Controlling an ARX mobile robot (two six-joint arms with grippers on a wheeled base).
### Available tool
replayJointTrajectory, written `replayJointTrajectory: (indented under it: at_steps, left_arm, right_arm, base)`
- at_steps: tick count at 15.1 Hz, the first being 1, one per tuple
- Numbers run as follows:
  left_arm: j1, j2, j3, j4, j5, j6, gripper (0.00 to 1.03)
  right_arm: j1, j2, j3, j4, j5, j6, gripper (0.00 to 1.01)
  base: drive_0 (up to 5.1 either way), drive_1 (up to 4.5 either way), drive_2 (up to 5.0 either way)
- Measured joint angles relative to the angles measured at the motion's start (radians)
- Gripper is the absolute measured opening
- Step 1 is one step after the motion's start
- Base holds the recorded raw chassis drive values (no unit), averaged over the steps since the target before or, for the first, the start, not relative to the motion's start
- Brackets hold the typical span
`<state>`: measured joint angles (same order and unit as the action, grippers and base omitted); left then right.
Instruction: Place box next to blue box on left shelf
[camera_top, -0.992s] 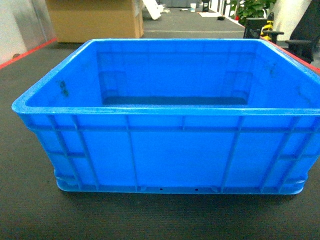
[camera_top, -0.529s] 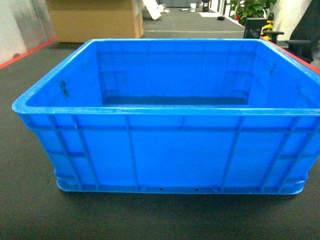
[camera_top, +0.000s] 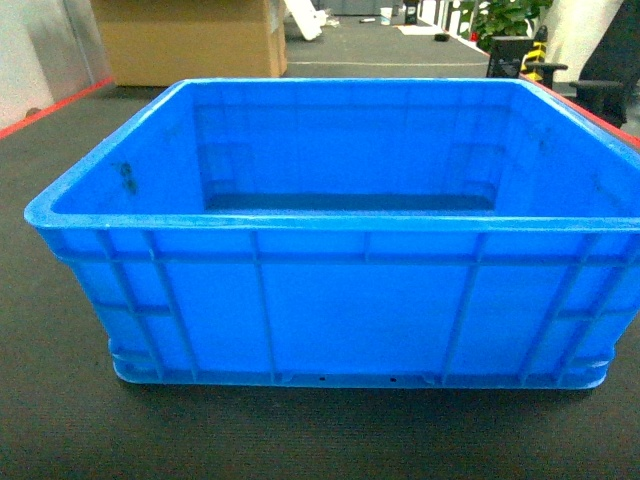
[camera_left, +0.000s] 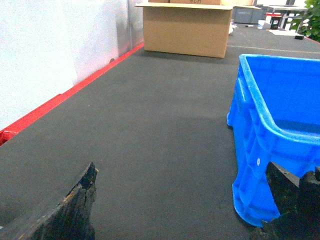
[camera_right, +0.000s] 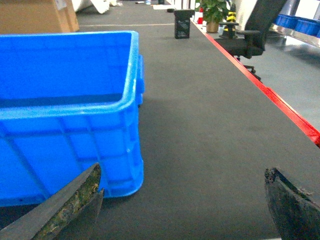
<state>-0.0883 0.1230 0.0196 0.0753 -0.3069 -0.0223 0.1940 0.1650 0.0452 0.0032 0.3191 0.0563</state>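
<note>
Big blue box (camera_top: 340, 300) fills mid-frame on the dark mat (camera_left: 150, 130), both grippers' (camera_left: 185, 210) (camera_right: 185, 205) jaws spread wide, holding nothing.

- Blue crate (camera_top: 330, 300): smooth, slightly glossy moulded plastic.
- Dark floor mat (camera_left: 150, 125): matt, finely textured.
- Cardboard box (camera_left: 186, 29): dull brown paperboard.
- Gripper fingers (camera_right: 65, 210): worn, rough black pads.

Left hand (camera_left: 182, 210) fingers spread wide; right hand (camera_right: 182, 205) likewise.
</note>
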Motion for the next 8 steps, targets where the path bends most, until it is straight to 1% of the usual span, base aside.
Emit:
replayJointTrajectory:
  at_steps: [1, 2, 3, 4, 5, 7, 8]
  left_arm:
    - [0.0, 0.063, 0.011, 0.062, 0.006, 0.003, 0.98]
    - [0.0, 0.078, 0.014, 0.075, 0.008, 0.004, 0.98]
    - [0.0, 0.127, 0.029, 0.124, 0.008, 0.006, 0.98]
    - [-0.01, 0.221, 0.064, 0.209, 0.012, 0.015, 0.98]
    - [-0.019, 0.31, 0.107, 0.291, 0.012, 0.021, 0.98]
    - [-0.05, 0.552, 0.234, 0.46, 0.017, 0.024, 0.98]
    - [-0.064, 0.668, 0.289, 0.502, 0.03, 0.022, 0.98]
  right_arm:
    - [0.003, 0.054, 0.018, 0.048, -0.006, 0.006, 0.98]
    - [0.003, 0.079, 0.029, 0.069, -0.009, 0.007, 0.98]
    - [0.003, 0.106, 0.041, 0.093, -0.013, 0.006, 0.98]
    - [0.001, 0.182, 0.081, 0.15, -0.028, 0.006, 0.98]
    - [-0.013, 0.266, 0.133, 0.183, -0.051, 0.006, 0.98]
    - [-0.039, 0.465, 0.246, 0.224, -0.079, 0.003, 0.98]
    - [-0.053, 0.557, 0.296, 0.222, -0.094, 0.003, 0.98]
  base:
    - [0.0, 0.0, 0.0]
    - [0.0, 0.0, 0.0]
    - [0.0, 0.0, 0.0]
    - [0.0, 0.0, 0.0]
    - [0.0, 0.0, 0.0]
    - [0.0, 0.0, 0.0]
    - [0.0, 0.0, 0.0]
